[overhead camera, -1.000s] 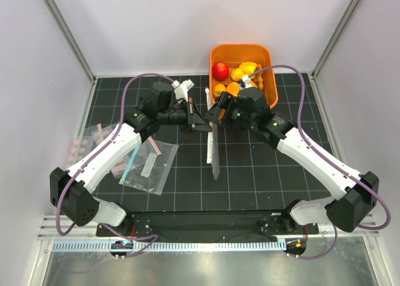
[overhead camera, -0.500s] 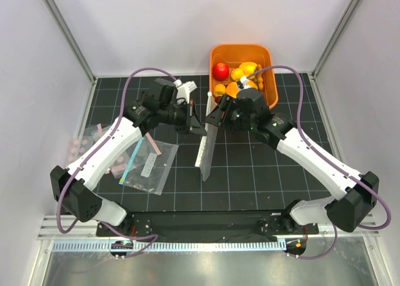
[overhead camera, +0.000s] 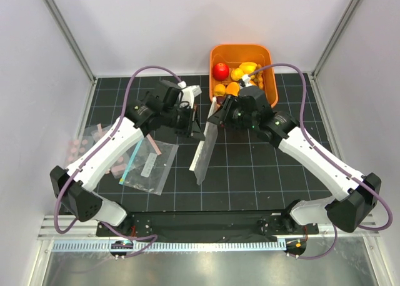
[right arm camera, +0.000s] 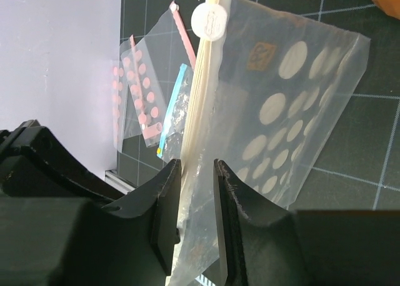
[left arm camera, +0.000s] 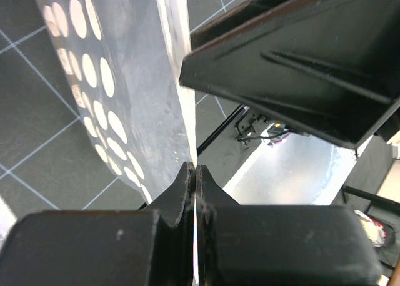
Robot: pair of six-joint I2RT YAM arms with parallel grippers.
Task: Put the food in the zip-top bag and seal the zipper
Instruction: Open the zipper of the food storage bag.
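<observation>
Plastic bag (right arm camera: 300, 123) — left jaws pinch, right straddle

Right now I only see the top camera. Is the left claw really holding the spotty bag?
Observer: Yes. Its wrist camera shows the left claw pinched shut on the edge of the zip-top bag.
Operator: And the right claw?
Observer: The right claw has a finger on each side of the zipper. The gap is narrow, and I can't tell whether they are squeezing it.
Operator: Is anything inside it?
Observer: Nothing that I can see. The right wrist camera shows only flat plastic with white dots.
</observation>
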